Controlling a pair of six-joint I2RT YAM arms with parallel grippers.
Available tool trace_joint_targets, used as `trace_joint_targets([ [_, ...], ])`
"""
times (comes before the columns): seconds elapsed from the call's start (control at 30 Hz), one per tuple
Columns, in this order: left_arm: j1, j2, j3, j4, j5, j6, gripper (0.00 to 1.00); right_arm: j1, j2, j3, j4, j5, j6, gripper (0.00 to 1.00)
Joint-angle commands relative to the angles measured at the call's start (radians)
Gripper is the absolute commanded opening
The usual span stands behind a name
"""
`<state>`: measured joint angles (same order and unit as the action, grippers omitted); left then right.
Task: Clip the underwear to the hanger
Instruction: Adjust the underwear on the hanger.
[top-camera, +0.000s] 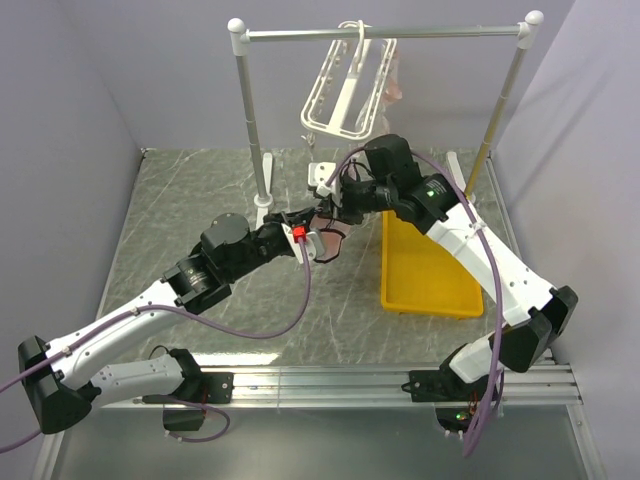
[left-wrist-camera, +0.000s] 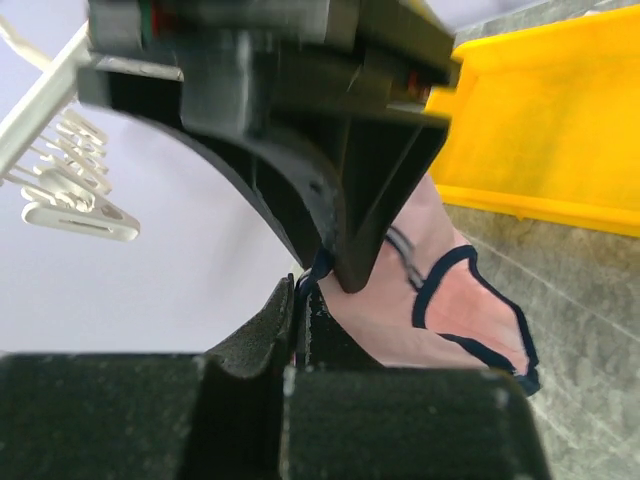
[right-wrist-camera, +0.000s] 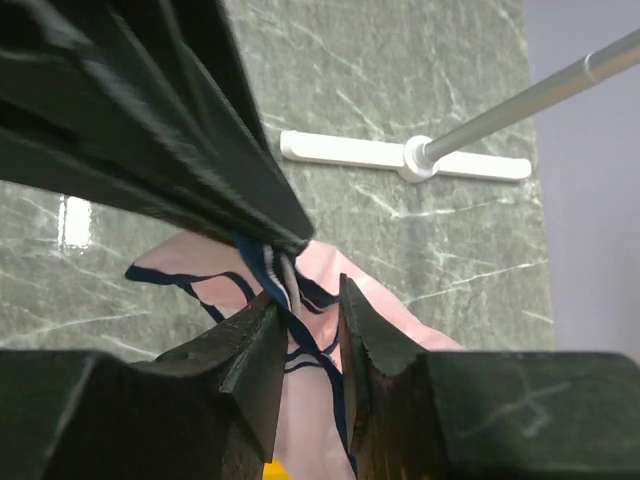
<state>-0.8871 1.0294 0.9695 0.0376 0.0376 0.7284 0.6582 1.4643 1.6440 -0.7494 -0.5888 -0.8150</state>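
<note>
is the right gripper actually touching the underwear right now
Touching. The right wrist view shows the right gripper closing on the navy-trimmed edge of the pink underwear, the fabric between its fingers but not yet pinched.

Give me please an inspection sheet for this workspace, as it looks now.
Surface: grey marbled table, nothing spilled seen.
Job's things: white hanger hangs from the grey rail stand; navy-trimmed pink underwear not yet clipped.
Clutter: yellow tray right of centre.
Grippers: left gripper shut on the underwear, right gripper still closing on it.
Cables: purple cables loop loosely off both arms.
Surroundings: plain lilac walls.
</note>
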Motion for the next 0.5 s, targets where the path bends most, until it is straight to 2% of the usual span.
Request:
trace_joint_targets([
  [0.0, -0.003, -0.025, 0.040, 0.010, 0.039, -0.055, 0.00, -0.015, 0.013, 0.043, -0.001, 0.007, 0.013, 0.32],
  [0.03, -0.003, -0.025, 0.044, 0.008, 0.047, -0.069, 0.00, -0.019, 0.016, 0.040, -0.002, 0.004, 0.010, 0.29],
  [0.07, -0.003, -0.023, 0.047, 0.002, 0.053, -0.073, 0.00, -0.022, 0.016, 0.036, 0.002, 0.001, 0.007, 0.21],
  [0.13, -0.003, -0.022, 0.049, -0.002, 0.062, -0.076, 0.00, -0.034, 0.016, 0.037, 0.007, -0.018, 0.010, 0.12],
  [0.17, -0.003, -0.020, 0.049, -0.004, 0.059, -0.081, 0.00, -0.038, 0.013, 0.039, 0.004, -0.025, 0.011, 0.00],
  [0.27, 0.011, -0.015, 0.061, -0.013, 0.068, -0.141, 0.14, -0.063, 0.001, 0.034, 0.016, -0.058, 0.023, 0.00],
  [0.3, 0.025, -0.015, 0.069, -0.019, 0.106, -0.171, 0.25, -0.068, -0.010, 0.031, 0.031, -0.062, 0.030, 0.00],
  [0.37, 0.088, -0.014, 0.107, -0.034, 0.177, -0.279, 0.31, -0.077, -0.021, 0.017, 0.050, -0.062, 0.037, 0.00],
  [0.47, 0.204, -0.009, 0.172, -0.065, 0.307, -0.427, 0.35, -0.086, -0.036, 0.013, 0.053, -0.068, 0.045, 0.00],
])
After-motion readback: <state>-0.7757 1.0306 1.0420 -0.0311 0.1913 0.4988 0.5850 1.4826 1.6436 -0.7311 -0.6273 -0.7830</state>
